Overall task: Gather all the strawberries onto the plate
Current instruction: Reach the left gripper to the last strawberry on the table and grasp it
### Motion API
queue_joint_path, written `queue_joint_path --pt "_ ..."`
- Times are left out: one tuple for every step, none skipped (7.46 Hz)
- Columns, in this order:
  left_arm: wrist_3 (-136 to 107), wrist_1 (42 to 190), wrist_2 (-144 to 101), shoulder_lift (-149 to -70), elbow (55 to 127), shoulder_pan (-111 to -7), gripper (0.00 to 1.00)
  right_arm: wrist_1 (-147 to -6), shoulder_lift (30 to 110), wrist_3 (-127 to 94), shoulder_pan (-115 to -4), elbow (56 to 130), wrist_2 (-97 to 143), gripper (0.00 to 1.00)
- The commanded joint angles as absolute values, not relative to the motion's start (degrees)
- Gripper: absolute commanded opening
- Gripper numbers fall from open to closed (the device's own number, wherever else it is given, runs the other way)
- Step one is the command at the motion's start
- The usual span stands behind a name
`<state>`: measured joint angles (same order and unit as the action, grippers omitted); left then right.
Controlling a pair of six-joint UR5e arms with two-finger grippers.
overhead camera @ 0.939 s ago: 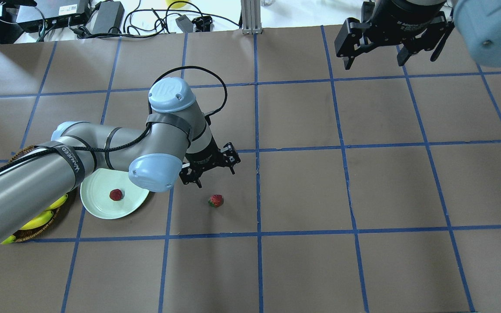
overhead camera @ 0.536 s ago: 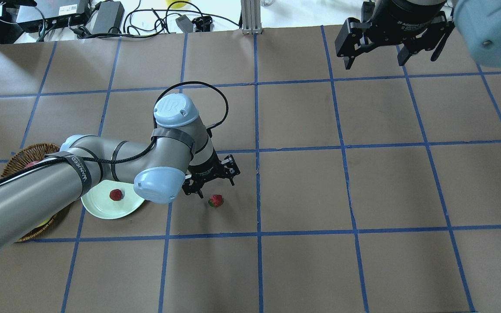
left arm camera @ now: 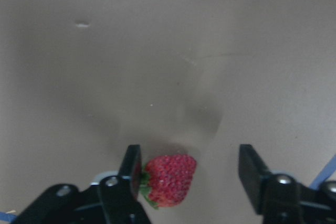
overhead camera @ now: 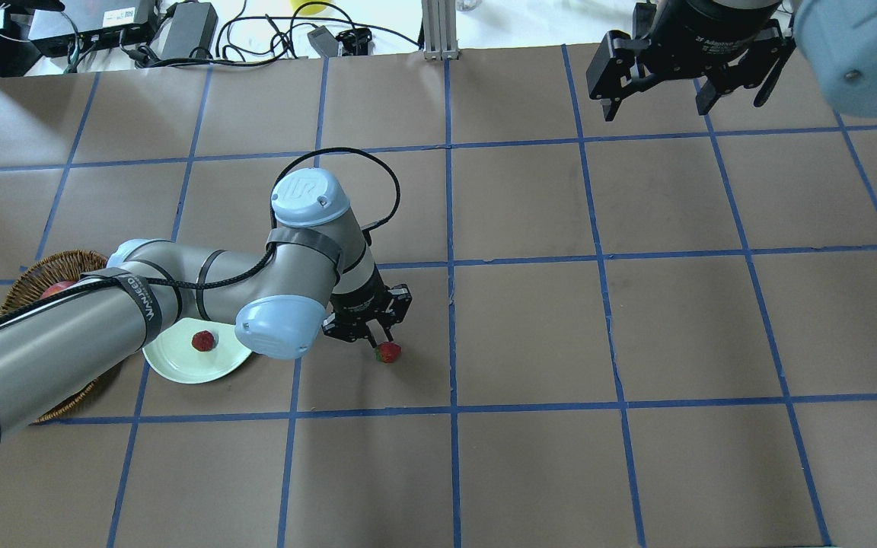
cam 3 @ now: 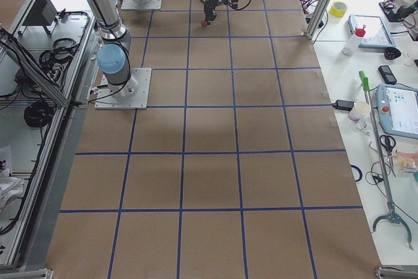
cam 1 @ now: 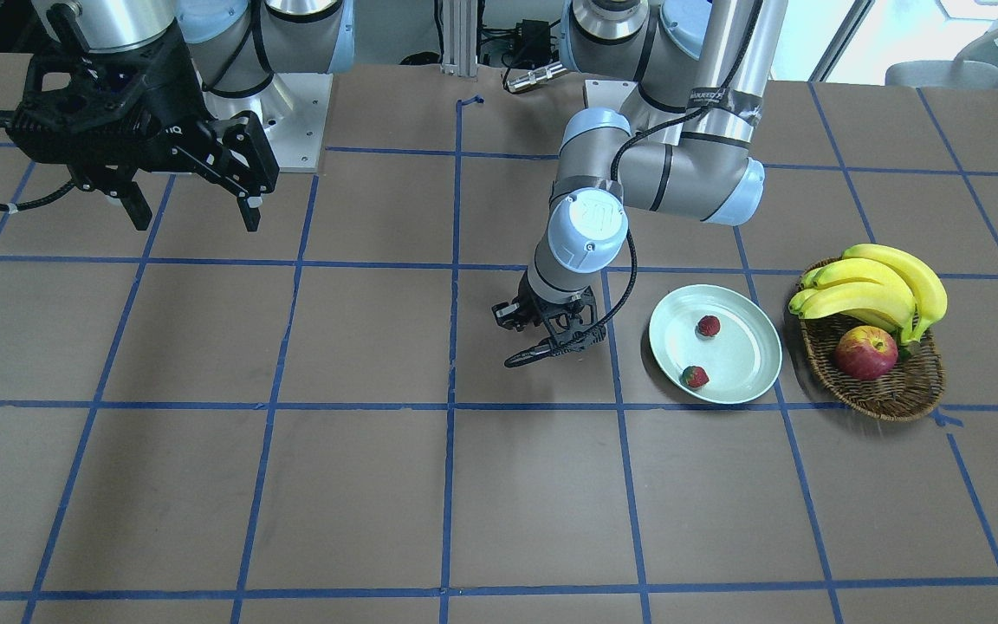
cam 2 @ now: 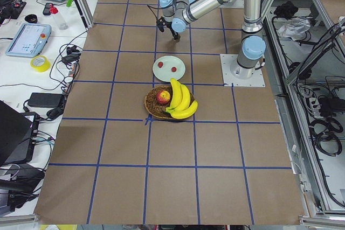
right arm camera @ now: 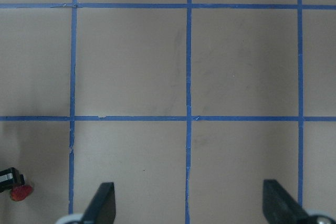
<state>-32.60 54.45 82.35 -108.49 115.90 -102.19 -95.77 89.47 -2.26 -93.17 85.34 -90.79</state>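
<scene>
- One strawberry (left arm camera: 169, 179) lies on the counter (left arm camera: 220, 51), low centre of my left wrist view, with bare paper beyond.
- My left hand (overhead camera: 382, 341) is spread around it, one finger touching, the other apart.
- Two strawberries (cam 1: 708, 325) (cam 1: 695, 377) sit in the plate (cam 1: 746, 351), right of centre in the front view, one near its rim.
- My right hand (right arm camera: 189, 208) hangs spread, upper right overhead.

Red bumpy strawberry (left arm camera: 168, 179) with green cap, pale mint plate (cam 1: 746, 355), brown counter (overhead camera: 530, 457) gridded in blue tape, yellow bananas (cam 1: 880, 282), red-yellow apple (cam 1: 865, 353), brown wicker basket (cam 1: 897, 399)
</scene>
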Motion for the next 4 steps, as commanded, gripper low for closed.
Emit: queue_joint_path --pt "-31.91 54.32 83.23 -106.88 115.14 -101.69 0.00 -95.80 89.47 -2.29 -93.08 85.34 -90.79 1.00" --pt "-31.47 54.93 86.97 -106.61 113.14 -101.43 0.00 -95.80 89.47 -2.29 -93.08 85.34 -90.79 1.00" --pt "-31.38 59.11 87.45 -106.70 110.33 -101.25 0.00 -95.89 89.47 -2.29 -93.08 85.34 -90.79 1.00" --pt "-32.42 61.59 87.10 -106.70 109.52 -101.60 0.49 -95.80 89.47 -2.29 -93.08 85.34 -90.79 1.00"
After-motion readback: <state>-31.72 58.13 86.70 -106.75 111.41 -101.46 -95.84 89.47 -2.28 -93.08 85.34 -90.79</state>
